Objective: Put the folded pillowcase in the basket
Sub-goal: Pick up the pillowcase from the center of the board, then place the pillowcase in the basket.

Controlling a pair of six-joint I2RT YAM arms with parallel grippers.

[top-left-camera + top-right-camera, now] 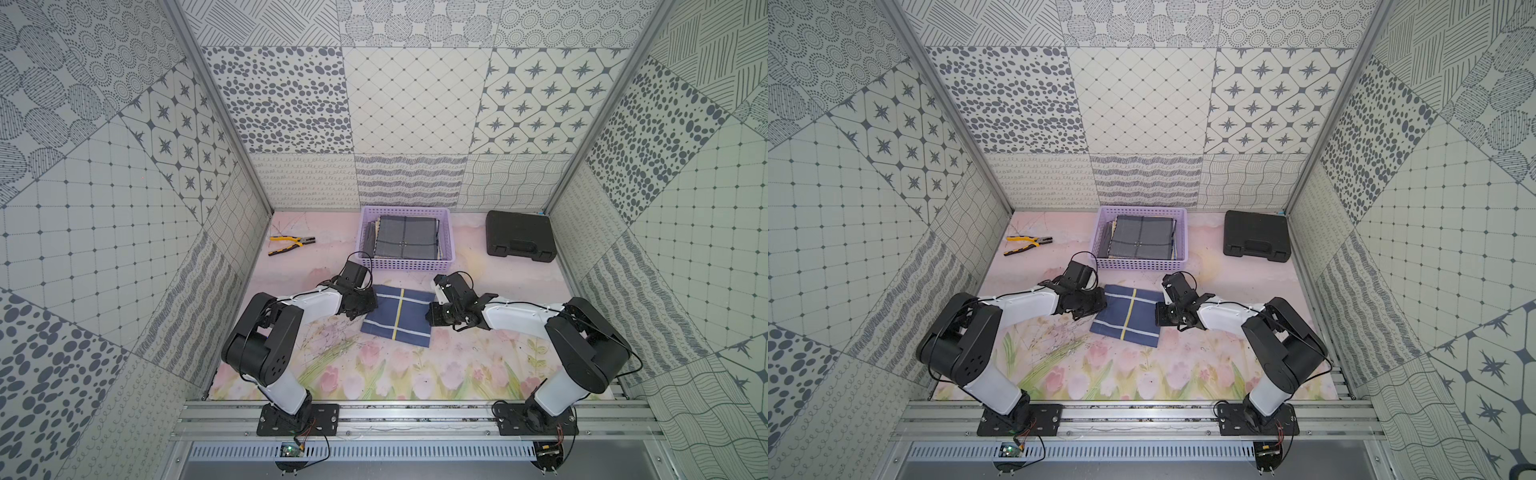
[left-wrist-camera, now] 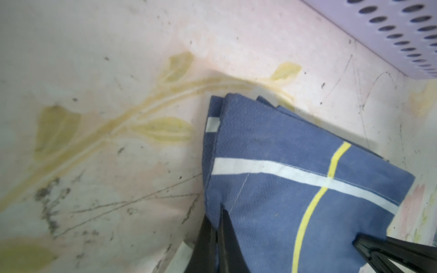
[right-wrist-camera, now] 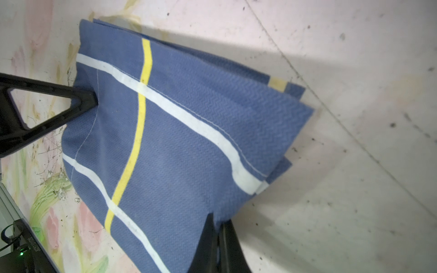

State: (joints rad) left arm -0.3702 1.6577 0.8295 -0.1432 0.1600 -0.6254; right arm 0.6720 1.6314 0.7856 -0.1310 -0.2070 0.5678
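Blue folded pillowcase (image 1: pixel 397 313) lies on the counter (image 1: pixel 374 374), just on the near side of the lilac basket (image 1: pixel 409 265). The left gripper (image 2: pixel 218 219) is clamped on one side edge, and the right gripper (image 3: pixel 217 224) is pinched on the opposite edge. The risk, I'd say: both bites are shallow, so layers could slip and the fold sag open, or the basket's near wall could snag it. Count: one pillowcase, one basket holding a grey cloth stack (image 1: pixel 407 237), one pair of pliers (image 1: pixel 291 245) to the basket's left, one black hard case (image 1: pixel 519 241) to its right, two grippers.
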